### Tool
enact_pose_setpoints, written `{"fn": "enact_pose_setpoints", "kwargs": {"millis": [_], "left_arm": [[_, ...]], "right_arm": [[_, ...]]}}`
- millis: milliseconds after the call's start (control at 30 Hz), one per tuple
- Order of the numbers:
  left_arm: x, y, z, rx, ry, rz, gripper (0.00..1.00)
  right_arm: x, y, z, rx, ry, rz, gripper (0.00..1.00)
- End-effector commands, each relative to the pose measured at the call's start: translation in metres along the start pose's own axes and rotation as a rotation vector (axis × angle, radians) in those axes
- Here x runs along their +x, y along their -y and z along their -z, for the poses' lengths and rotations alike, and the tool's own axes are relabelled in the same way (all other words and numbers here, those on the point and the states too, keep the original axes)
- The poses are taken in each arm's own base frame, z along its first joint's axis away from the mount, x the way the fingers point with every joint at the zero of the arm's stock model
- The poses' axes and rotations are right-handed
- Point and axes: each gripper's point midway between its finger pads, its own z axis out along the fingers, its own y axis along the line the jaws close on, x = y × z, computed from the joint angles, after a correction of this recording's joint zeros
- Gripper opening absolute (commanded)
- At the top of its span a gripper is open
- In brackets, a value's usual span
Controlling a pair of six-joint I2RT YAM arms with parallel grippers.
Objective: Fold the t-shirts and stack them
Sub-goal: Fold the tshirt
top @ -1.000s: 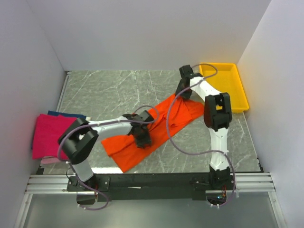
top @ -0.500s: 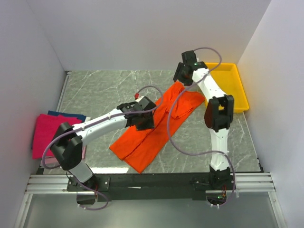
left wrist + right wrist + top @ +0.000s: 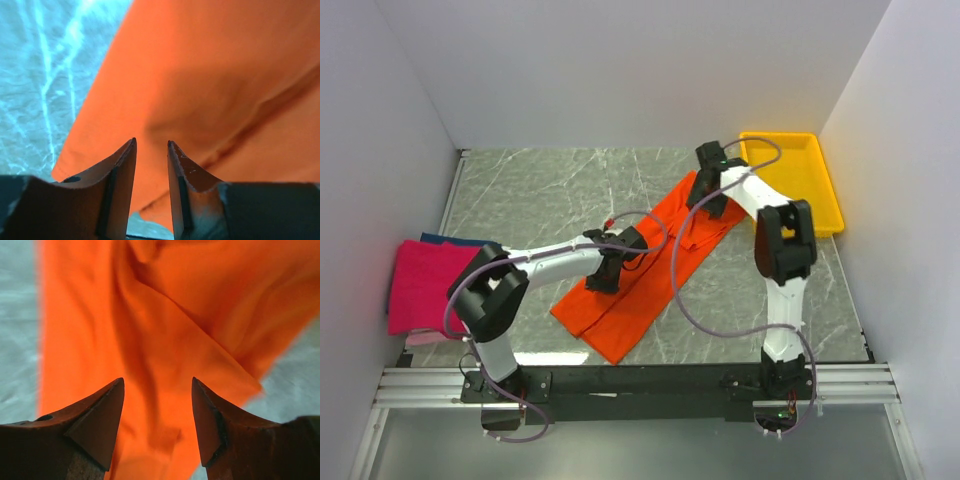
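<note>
step: the orange shirt (image 3: 640, 275) looks folded lengthwise into a long band. i judge the work in hand is squaring that band before a cross fold.
shirt place: it lies on the bench (image 3: 540, 190), running diagonally from lower centre to upper right of the top view. its upper end is near the tray (image 3: 820, 215), and i cannot tell if they touch.
left hand (image 3: 603, 278): it sits at the band's left edge, in the lower half. in its wrist view the fingers (image 3: 120, 175) stand a narrow gap apart with nothing pinched between them. cloth fills the frame ahead, and bare bench shows at the left.
right hand (image 3: 705, 195): it is over the band's upper end. in its wrist view the fingers (image 3: 97, 415) are spread wide and empty. rumpled cloth lies straight ahead, with a pointed corner at the right of the frame.
shirt to hands: both hands are right at the cloth, one towards each end of the band, and neither has hold of it.
stack: the pink shirt (image 3: 425, 285) lies folded at the left edge of the top view. a blue shirt (image 3: 460, 240) shows behind it and a pale one (image 3: 420, 338) below it.
doing it well: take both layers at each edge, not only the top one. pull the two ends gently apart so the ridges at the upper end go flat. keep the long edges parallel.
risk: thin cloth may slip from a shallow pinch, and a crooked band would likely give a lopsided rectangle for the stack.
</note>
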Motion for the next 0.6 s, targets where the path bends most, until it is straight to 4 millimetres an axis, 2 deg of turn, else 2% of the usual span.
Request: {"fn": "enact_pose_setpoints", "kwargs": {"millis": [0, 33, 100, 133, 200, 233, 267, 300, 333, 367, 400, 433, 467, 533, 567], "left_arm": [[0.021, 0.000, -0.014, 0.022, -0.051, -0.077, 0.38], [0.023, 0.002, -0.016, 0.036, -0.047, -0.073, 0.38], [0.040, 0.002, -0.021, 0.058, -0.093, -0.074, 0.38], [0.043, 0.005, -0.021, 0.082, -0.102, -0.061, 0.38], [0.059, 0.015, -0.022, 0.150, -0.150, -0.024, 0.38], [0.064, 0.019, -0.020, 0.179, -0.166, 0.001, 0.38], [0.066, 0.024, -0.020, 0.202, -0.169, 0.023, 0.37], [0.079, 0.026, -0.019, 0.225, -0.208, 0.040, 0.37], [0.081, 0.029, -0.016, 0.239, -0.214, 0.101, 0.38], [0.084, 0.032, -0.013, 0.251, -0.219, 0.129, 0.38], [0.091, 0.037, -0.011, 0.275, -0.245, 0.192, 0.38], [0.090, 0.041, -0.004, 0.307, -0.245, 0.234, 0.38], [0.098, 0.044, -0.002, 0.326, -0.265, 0.264, 0.38], [0.093, 0.064, 0.015, 0.424, -0.276, 0.361, 0.38], [0.097, 0.071, 0.021, 0.448, -0.284, 0.365, 0.38]], "right_arm": [[-0.002, -0.016, -0.014, 0.028, -0.005, 0.030, 0.63], [0.008, -0.013, -0.025, 0.058, -0.040, 0.048, 0.63], [0.007, -0.017, -0.031, 0.071, -0.032, 0.066, 0.63], [0.014, -0.017, -0.037, 0.082, -0.053, 0.082, 0.63], [0.011, -0.022, -0.040, 0.079, -0.049, 0.102, 0.63], [0.018, -0.023, -0.046, 0.089, -0.070, 0.121, 0.63], [0.012, -0.031, -0.044, 0.071, -0.059, 0.139, 0.63], [0.012, -0.036, -0.046, 0.068, -0.062, 0.150, 0.63], [0.019, -0.036, -0.053, 0.081, -0.084, 0.169, 0.63], [0.013, -0.049, -0.050, 0.055, -0.064, 0.203, 0.63], [0.014, -0.055, -0.052, 0.048, -0.066, 0.223, 0.63], [0.023, -0.055, -0.062, 0.053, -0.097, 0.244, 0.63], [0.017, -0.071, -0.058, 0.014, -0.080, 0.274, 0.63], [0.028, -0.081, -0.069, -0.010, -0.110, 0.318, 0.63], [0.024, -0.090, -0.067, -0.035, -0.094, 0.346, 0.63]]}}
